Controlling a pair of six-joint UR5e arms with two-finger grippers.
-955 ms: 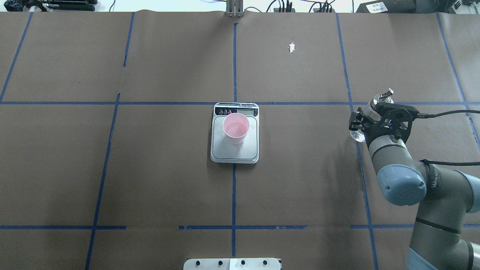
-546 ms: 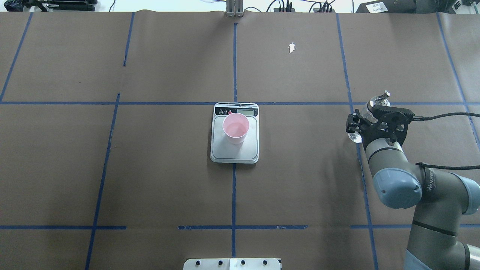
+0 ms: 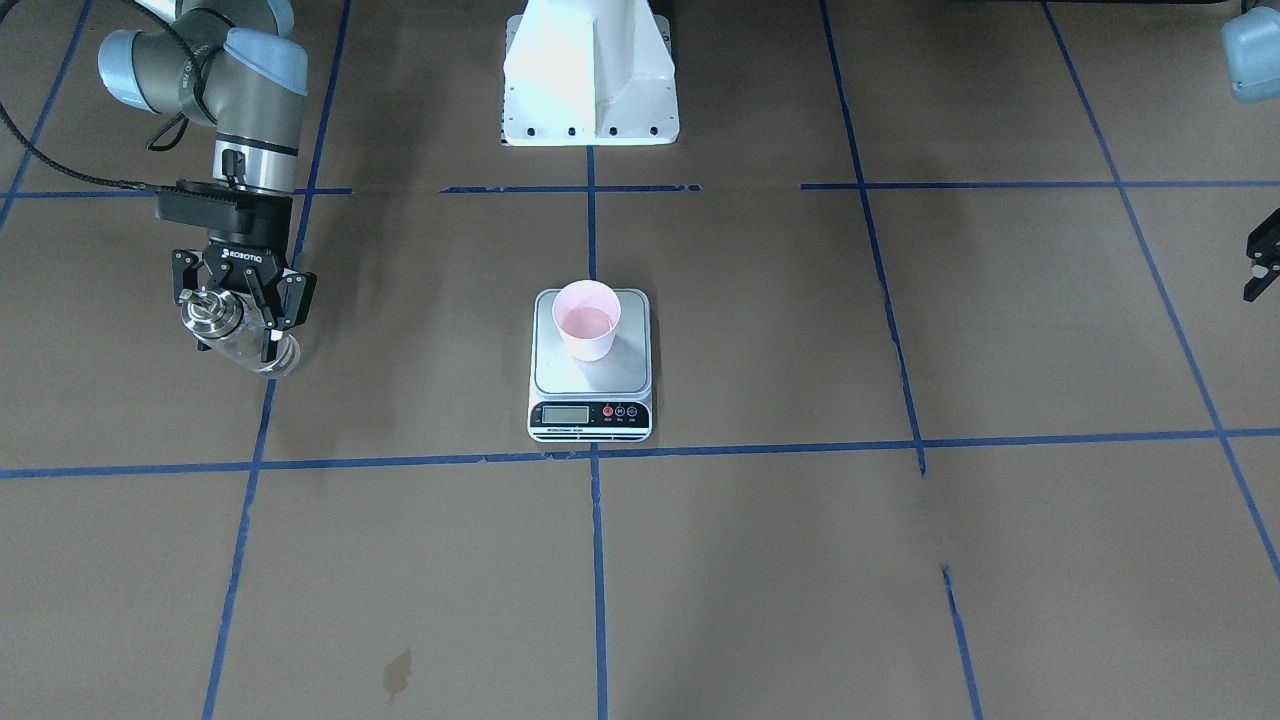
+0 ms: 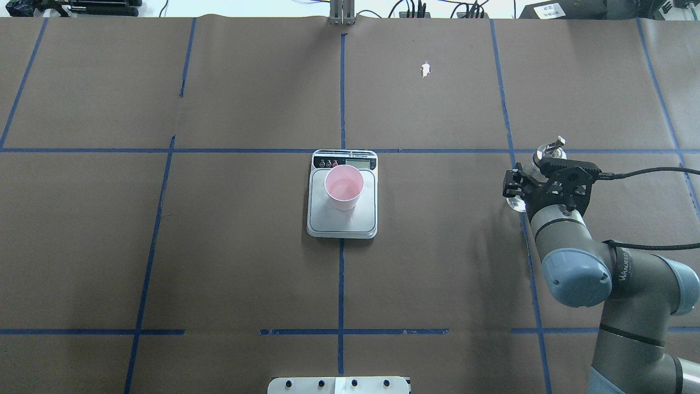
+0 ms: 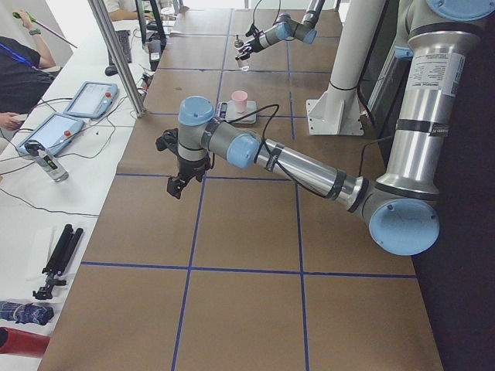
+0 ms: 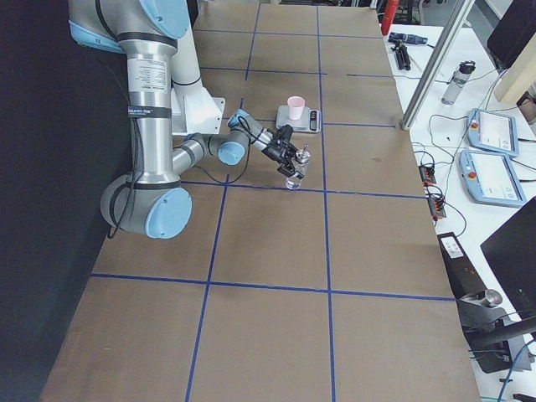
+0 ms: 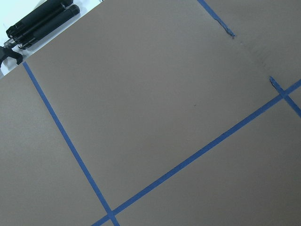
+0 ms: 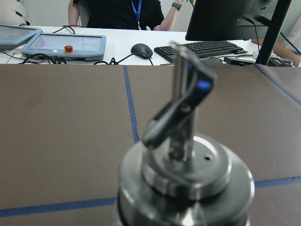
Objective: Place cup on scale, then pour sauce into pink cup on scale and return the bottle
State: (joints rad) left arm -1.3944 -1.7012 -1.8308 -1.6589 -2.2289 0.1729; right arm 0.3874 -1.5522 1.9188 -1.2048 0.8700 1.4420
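Note:
The pink cup (image 4: 344, 186) (image 3: 587, 318) stands upright on the silver scale (image 4: 342, 221) (image 3: 590, 378) at the table's middle. My right gripper (image 3: 238, 325) (image 4: 526, 185) is far out on the robot's right, shut on the clear glass bottle (image 3: 240, 346) (image 6: 295, 174), which leans slightly just over the brown paper. The bottle's silver cap and spout (image 8: 188, 169) (image 4: 550, 150) fill the right wrist view. The sauce inside is too clear to make out. My left gripper (image 5: 176, 171) hangs over the table's left end; only a sliver of it shows at the front-facing view's edge (image 3: 1262, 265), but it is open.
Blue tape lines grid the brown paper. The white robot base (image 3: 590, 80) stands at the table's near middle edge. A white tear (image 4: 425, 69) marks the far paper. Side desks hold tablets (image 5: 89, 99), a keyboard (image 8: 207, 47) and seated people.
My right arm has drawn the bottle a little to the left and nearer the robot, and lower toward the table. Cup and scale have not moved.

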